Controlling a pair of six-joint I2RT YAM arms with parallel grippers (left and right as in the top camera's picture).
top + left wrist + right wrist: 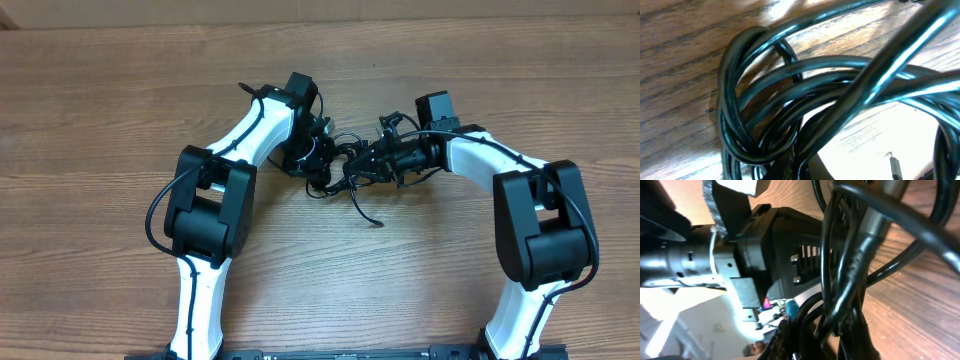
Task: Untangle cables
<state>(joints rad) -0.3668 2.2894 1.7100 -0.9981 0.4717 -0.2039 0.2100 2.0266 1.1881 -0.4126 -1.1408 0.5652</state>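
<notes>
Item: thin black flexible cables (338, 170), a knotted bundle at centre frame on the brown wood-grain table (100, 100); left gripper (318, 158) pinched narrow on the tangle's left side; right gripper (364, 165) pinched narrow on its right side.

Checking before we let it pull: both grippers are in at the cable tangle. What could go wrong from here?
1. The cables loop tightly through each other in the left wrist view; pulling apart may cinch the knot instead of loosening it.
2. Left gripper and right gripper sit nearly together; strands could snag a wrist, or the arms could bump.
</notes>
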